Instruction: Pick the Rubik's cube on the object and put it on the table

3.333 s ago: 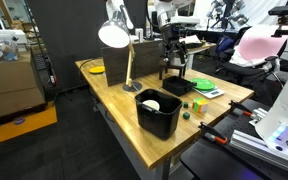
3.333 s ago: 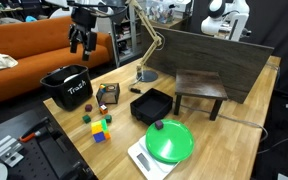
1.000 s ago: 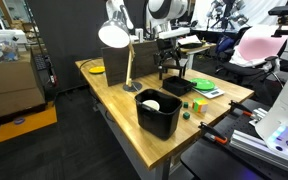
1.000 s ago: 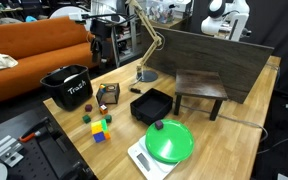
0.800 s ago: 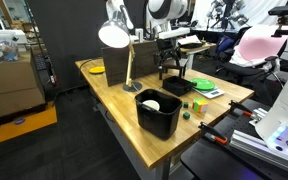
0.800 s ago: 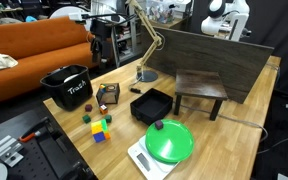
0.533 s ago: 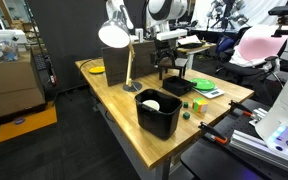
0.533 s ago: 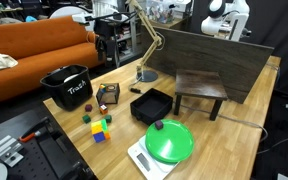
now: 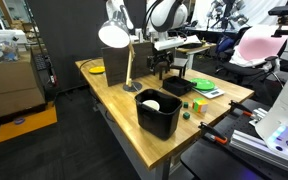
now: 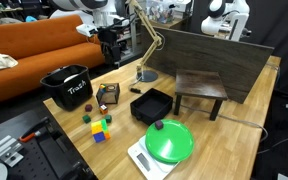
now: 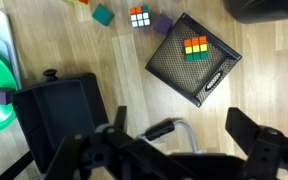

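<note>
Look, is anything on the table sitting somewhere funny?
Yes: a Rubik's cube sits on top of the black mesh stand, which lies turned at an angle to the wood grain of the table.

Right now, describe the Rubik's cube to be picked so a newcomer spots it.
On the wooden table, between the black bin and the black tray, stands a small black mesh stand. The Rubik's cube sits on top of it; the other cube lies on the bare tabletop beside loose blocks.
</note>
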Available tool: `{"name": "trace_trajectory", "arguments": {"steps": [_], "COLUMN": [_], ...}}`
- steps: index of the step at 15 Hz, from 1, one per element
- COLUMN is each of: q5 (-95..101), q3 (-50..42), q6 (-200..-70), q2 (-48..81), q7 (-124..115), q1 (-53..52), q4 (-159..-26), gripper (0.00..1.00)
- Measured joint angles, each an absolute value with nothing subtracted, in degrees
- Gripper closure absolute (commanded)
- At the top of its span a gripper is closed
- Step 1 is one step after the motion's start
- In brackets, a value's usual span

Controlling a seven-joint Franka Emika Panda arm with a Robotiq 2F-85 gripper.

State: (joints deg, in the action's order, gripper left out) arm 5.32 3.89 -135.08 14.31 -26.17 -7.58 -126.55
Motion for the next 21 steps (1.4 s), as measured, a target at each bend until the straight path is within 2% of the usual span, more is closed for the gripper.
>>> {"name": "trace_trajectory", "arguments": {"steps": [12,21], "q5": [5.32,6.54], "q3": [3.86,4.02], "q6": [-135.61,-135.94], "q2": [14.35,18.54], "q7": [-26.17,-26.32], "q1": [-7.88,-12.52], "q4": [-127.42,-128.23], "gripper": [0.00,0.00]}}
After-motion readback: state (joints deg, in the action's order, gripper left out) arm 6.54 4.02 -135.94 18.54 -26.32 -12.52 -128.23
